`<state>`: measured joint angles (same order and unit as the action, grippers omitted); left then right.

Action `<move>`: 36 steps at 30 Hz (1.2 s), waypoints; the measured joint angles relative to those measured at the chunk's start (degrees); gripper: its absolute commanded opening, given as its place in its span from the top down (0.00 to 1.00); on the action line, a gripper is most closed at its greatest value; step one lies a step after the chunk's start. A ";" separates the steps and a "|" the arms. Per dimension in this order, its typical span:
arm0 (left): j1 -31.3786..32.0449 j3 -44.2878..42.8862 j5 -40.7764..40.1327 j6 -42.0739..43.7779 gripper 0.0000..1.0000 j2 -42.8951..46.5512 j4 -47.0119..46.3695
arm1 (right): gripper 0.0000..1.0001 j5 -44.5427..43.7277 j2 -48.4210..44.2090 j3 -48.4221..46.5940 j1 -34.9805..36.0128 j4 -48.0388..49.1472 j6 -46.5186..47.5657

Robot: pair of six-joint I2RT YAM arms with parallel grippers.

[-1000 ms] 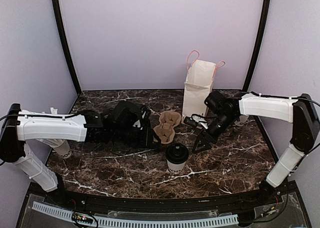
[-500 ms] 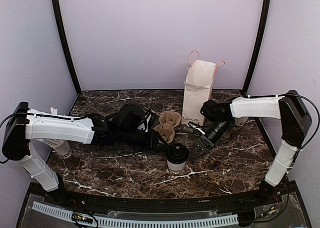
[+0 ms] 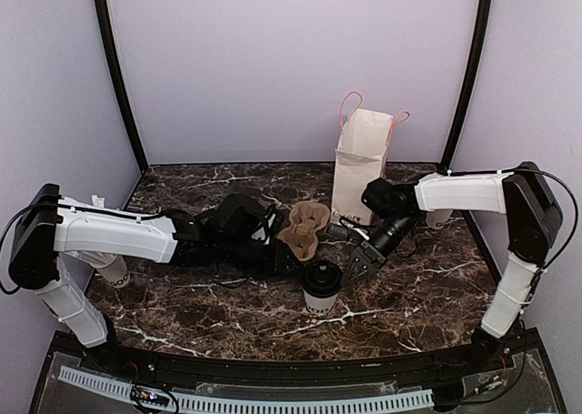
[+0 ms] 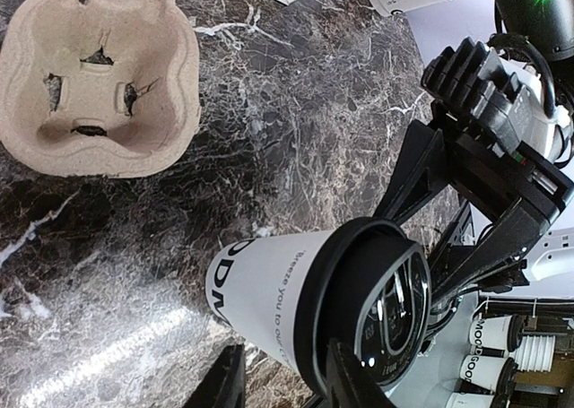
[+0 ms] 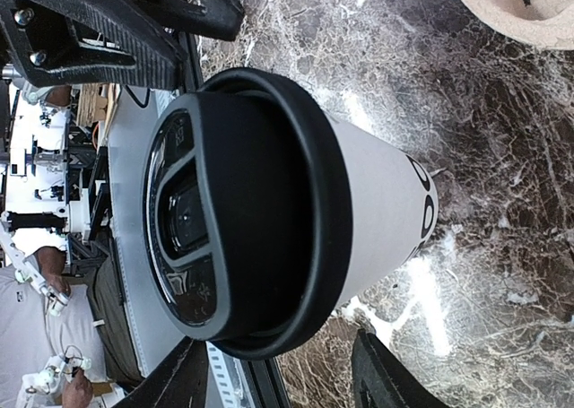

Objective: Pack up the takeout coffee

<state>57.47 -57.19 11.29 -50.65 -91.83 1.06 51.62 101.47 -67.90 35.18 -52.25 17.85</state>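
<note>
The takeout coffee (image 3: 321, 285), a white paper cup with black lettering and a black lid, stands upright on the marble table in front of the carrier tray. My left gripper (image 3: 296, 265) is open at the cup's left side, and in the left wrist view (image 4: 287, 386) its fingers are just short of the cup (image 4: 269, 291). My right gripper (image 3: 351, 270) is open at the cup's right side. In the right wrist view (image 5: 282, 381) the lid (image 5: 242, 211) fills the frame just ahead of its spread fingers.
A brown pulp carrier tray (image 3: 305, 230) lies just behind the cup and shows in the left wrist view (image 4: 94, 76). A white paper bag (image 3: 359, 164) with pink handles stands at the back. One white cup (image 3: 439, 218) stands behind the right arm, another (image 3: 114, 268) under the left arm.
My right gripper has moved slightly left to the cup's right side. My left gripper has edged right toward the cup. The cup has not moved.
</note>
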 measured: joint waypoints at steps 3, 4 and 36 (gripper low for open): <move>-0.04 0.00 0.66 0.02 0.68 -0.70 -0.68 | 0.44 0.00 0.24 -0.35 0.00 0.00 -0.20; -0.07 0.00 0.90 0.02 0.68 -0.98 -0.96 | 0.45 0.02 0.35 -0.46 0.00 0.02 -0.24; -1.33 1.07 3.82 -3.19 0.76 -3.85 -5.33 | 0.49 -2.64 2.80 -1.11 0.28 -1.31 -8.55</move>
<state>56.14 -56.12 15.11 -53.84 -95.68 -4.27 48.97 104.27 -69.01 35.46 -53.56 9.30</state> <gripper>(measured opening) 0.244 0.514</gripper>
